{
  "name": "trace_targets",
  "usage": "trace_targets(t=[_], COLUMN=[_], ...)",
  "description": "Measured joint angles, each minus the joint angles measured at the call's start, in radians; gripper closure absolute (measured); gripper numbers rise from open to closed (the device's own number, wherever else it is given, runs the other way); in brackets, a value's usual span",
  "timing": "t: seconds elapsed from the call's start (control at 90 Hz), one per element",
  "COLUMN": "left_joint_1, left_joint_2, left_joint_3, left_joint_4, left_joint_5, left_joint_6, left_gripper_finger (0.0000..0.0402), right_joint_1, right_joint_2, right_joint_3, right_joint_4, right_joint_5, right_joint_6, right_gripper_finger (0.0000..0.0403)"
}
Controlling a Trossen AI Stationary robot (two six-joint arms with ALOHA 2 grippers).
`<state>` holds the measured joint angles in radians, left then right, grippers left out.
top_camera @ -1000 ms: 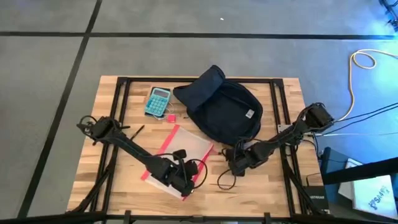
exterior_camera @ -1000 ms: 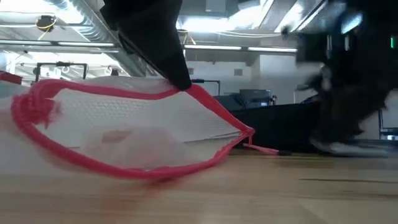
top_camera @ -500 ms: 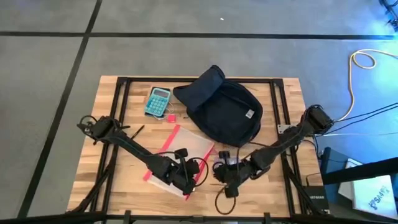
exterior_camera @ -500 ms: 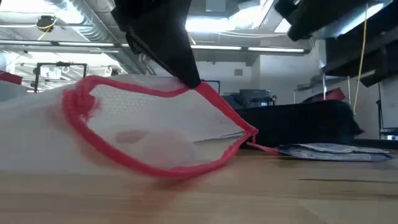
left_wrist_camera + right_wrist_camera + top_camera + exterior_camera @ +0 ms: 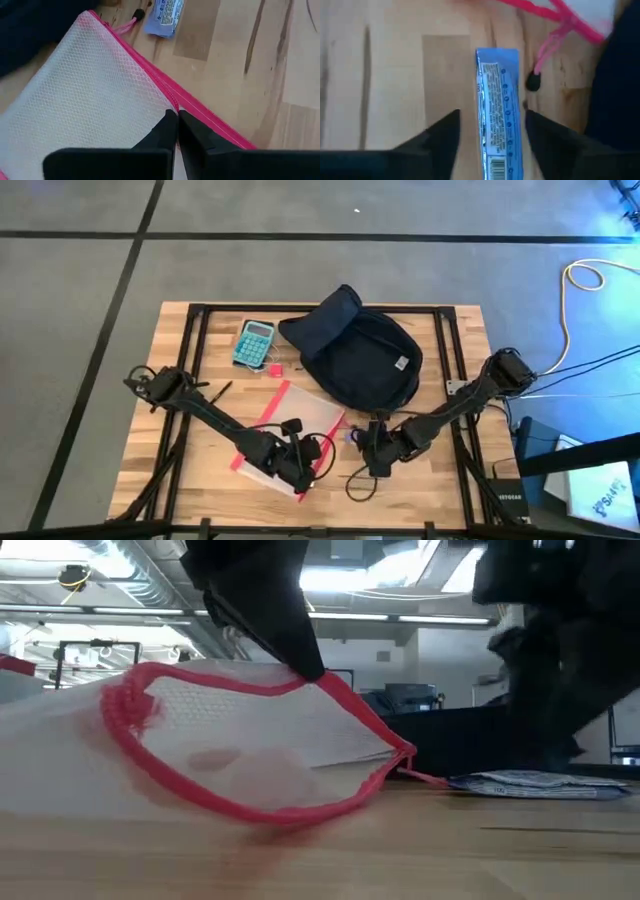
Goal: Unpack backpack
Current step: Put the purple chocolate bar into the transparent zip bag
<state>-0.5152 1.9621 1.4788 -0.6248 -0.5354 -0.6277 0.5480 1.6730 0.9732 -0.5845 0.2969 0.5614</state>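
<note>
At the near edge of the wooden surface [image 5: 200, 450], the left gripper [image 5: 300, 472] is seen low over the clear mesh zip pouch [image 5: 290, 420] with its pink-red edging. In the left wrist view the jaws are pressed together on the pouch's zipper edge [image 5: 200, 107], so the pouch is held there. In the low view that edge is lifted off the surface into a raised arch [image 5: 250, 755] beneath the dark gripper [image 5: 270, 610].

Just to the right of the pouch, the right gripper [image 5: 375, 452] is positioned above a small blue wrapped packet [image 5: 353, 435]. In the right wrist view the jaws are spread wide, one finger [image 5: 437, 135] on each side of the packet [image 5: 496, 105], which lies flat on the wood with nothing gripped. The pouch's pink zipper pull cord [image 5: 550, 42], ending in a dark tip, lies just beside the packet. The packet is also visible in the left wrist view [image 5: 164, 17], next to the pouch's corner, and in the low view [image 5: 530, 783] as a flat strip.

Farther back, the dark navy backpack [image 5: 360, 355] rests flat at the middle rear of the surface, its top flap turned toward the far edge and a small white logo tag [image 5: 402, 363] on its front. Its near edge is close to the pouch's far corner. To the left of the backpack a teal calculator [image 5: 254, 343] is placed, and a dark pen [image 5: 221, 390] lies near the left arm.
</note>
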Motion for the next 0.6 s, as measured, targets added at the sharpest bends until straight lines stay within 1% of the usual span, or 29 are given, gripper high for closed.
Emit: trace_targets(t=[0.056, 0.144, 0.211, 0.278, 0.333, 0.4, 0.6], left_joint_1=[0.0, 0.0, 0.0, 0.0, 0.0, 0.0, 0.0], left_joint_2=[0.0, 0.0, 0.0, 0.0, 0.0, 0.0, 0.0], left_joint_3=[0.0, 0.0, 0.0, 0.0, 0.0, 0.0, 0.0], left_joint_4=[0.0, 0.005, 0.01, 0.011, 0.011, 0.011, 0.01], left_joint_5=[0.0, 0.0, 0.001, 0.004, 0.005, 0.005, 0.006], left_joint_6=[0.0, 0.007, 0.008, 0.01, 0.01, 0.011, 0.016], left_gripper_finger=[0.0402, 0.0402, 0.0402, 0.0402, 0.0402, 0.0402, 0.0402], right_joint_1=[-0.017, -0.043, -0.064, -0.082, -0.094, -0.098, -0.098], right_joint_2=[0.0, 0.0, 0.0, -0.004, -0.006, -0.008, -0.006], right_joint_3=[-0.038, -0.095, -0.133, -0.17, -0.192, -0.209, -0.208], right_joint_4=[0.021, 0.05, 0.113, 0.192, 0.25, 0.278, 0.311], right_joint_5=[-0.034, -0.035, -0.033, -0.068, -0.106, -0.125, -0.153], right_joint_6=[0.009, 0.011, 0.029, 0.038, 0.041, 0.048, 0.06], right_gripper_finger=[0.0143, 0.0103, 0.0087, 0.0084, 0.0088, 0.0104, 0.018])
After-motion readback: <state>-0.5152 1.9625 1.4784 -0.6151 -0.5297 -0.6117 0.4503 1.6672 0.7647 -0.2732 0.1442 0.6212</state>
